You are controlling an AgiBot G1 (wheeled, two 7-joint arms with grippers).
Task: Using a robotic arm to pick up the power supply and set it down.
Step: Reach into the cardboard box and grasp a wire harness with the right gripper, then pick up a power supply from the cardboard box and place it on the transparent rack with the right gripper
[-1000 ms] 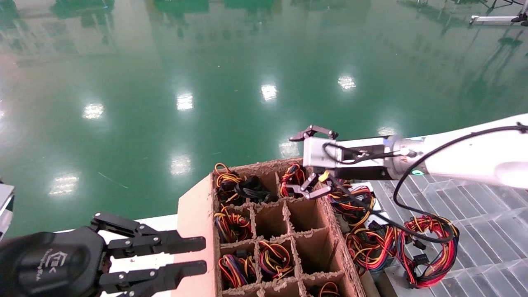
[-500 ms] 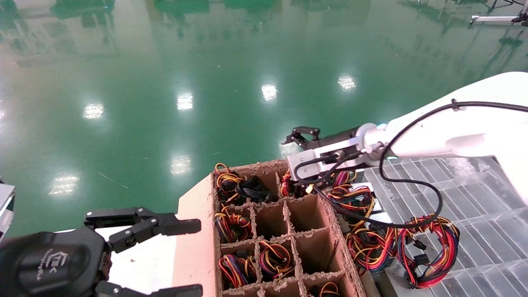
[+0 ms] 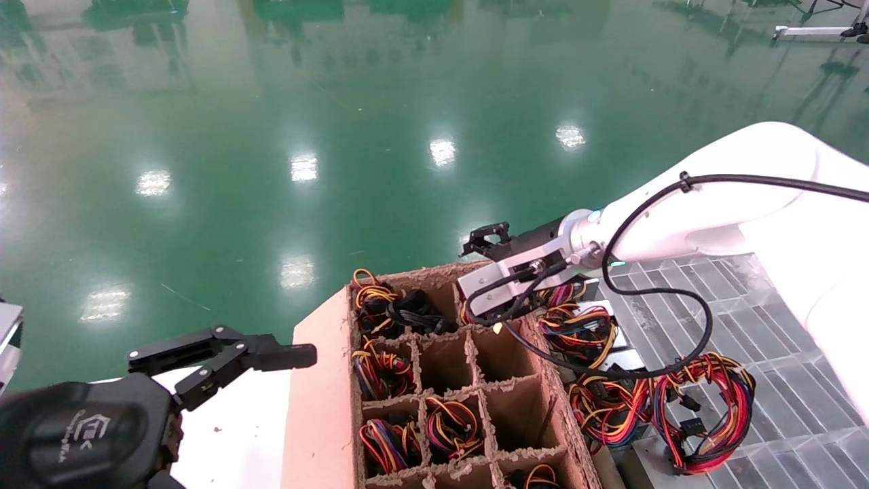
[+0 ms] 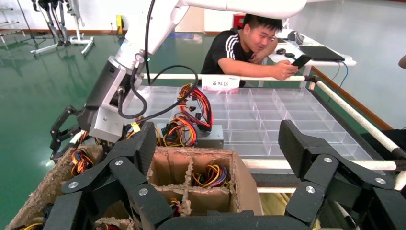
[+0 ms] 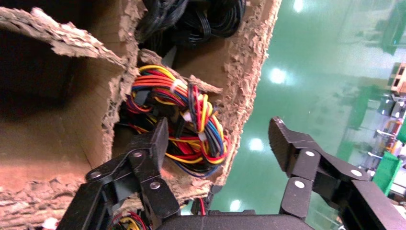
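Note:
The robotic arm (image 3: 679,217), white with a grey wrist module, reaches over the far right cell of the cardboard box (image 3: 319,407). Its right gripper (image 5: 218,129) is open and straddles the box's far wall. One finger (image 5: 153,143) sits inside the cell against a power supply's coloured wire bundle (image 5: 182,120); the other finger (image 5: 287,143) hangs outside over the green floor. The power supply's body is hidden under its wires. My all-black left gripper (image 4: 216,134) is open at the box's near left side, holding nothing.
Other box cells hold wire bundles (image 3: 448,428). At least three more power supplies with red wire looms (image 3: 706,401) lie on the clear compartment tray (image 3: 781,353) to the right. A person (image 4: 249,48) sits behind that table. Green floor lies beyond the box.
The right arm's wrist has turned and dropped toward the far right cell, with its gripper now astride the box wall. The left gripper has spread its fingers wider.

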